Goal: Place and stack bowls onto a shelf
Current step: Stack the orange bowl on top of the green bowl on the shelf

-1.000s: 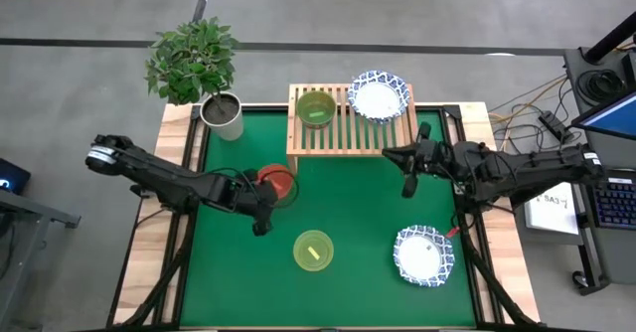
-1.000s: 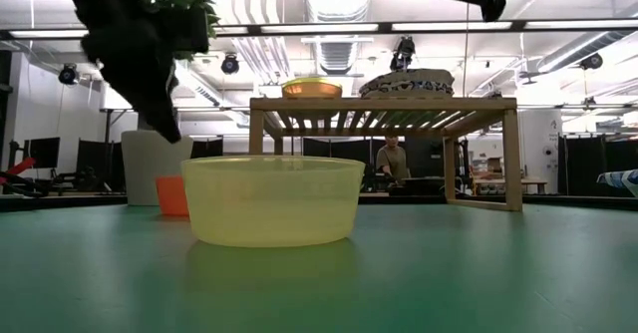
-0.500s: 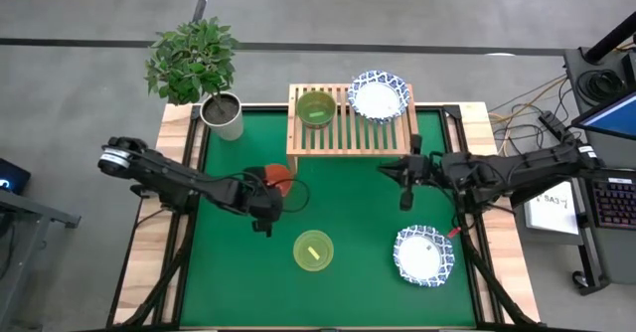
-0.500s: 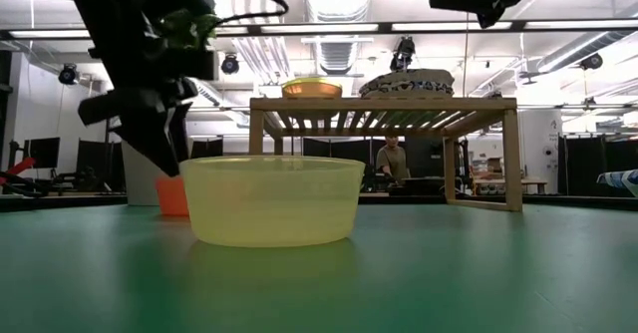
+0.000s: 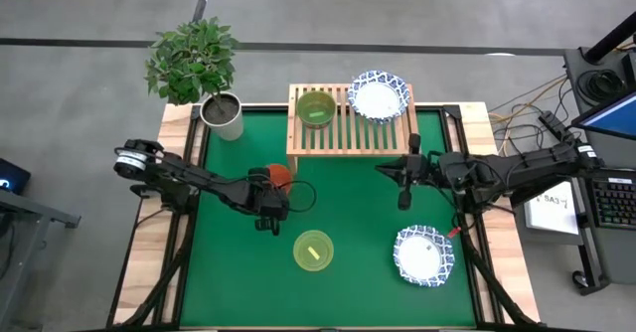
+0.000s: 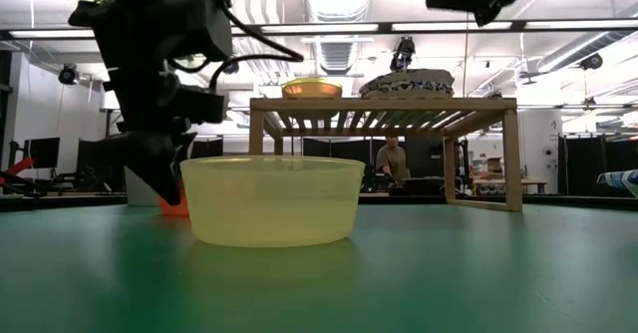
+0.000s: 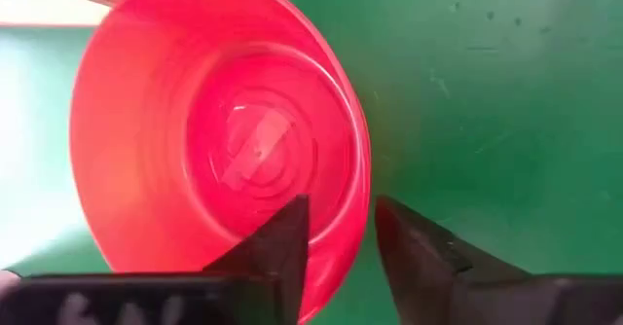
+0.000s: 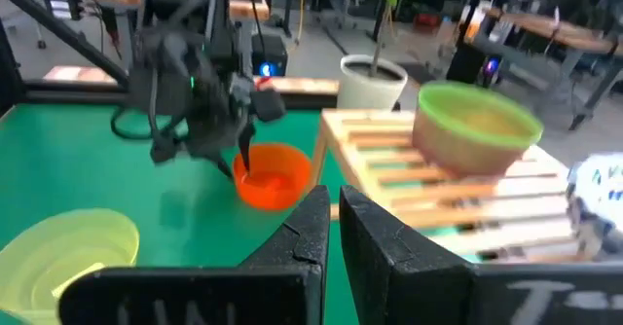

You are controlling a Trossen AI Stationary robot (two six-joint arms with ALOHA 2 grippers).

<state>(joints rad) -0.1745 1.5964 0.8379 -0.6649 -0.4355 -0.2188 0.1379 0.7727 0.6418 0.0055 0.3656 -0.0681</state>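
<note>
On mat | red bowl (image 7: 224,150) upright, mouth up | left end effector (image 7: 339,237) straddles rim

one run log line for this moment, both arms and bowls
left claw: open, straddling red bowl rim | right claw: shut, empty, above table | shelf: green bowl, patterned bowl

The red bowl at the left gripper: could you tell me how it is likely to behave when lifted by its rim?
The red bowl looks thin and glossy, so probably light and slightly slippery. The left gripper straddles only one wall, so it may tilt when lifted.
</note>
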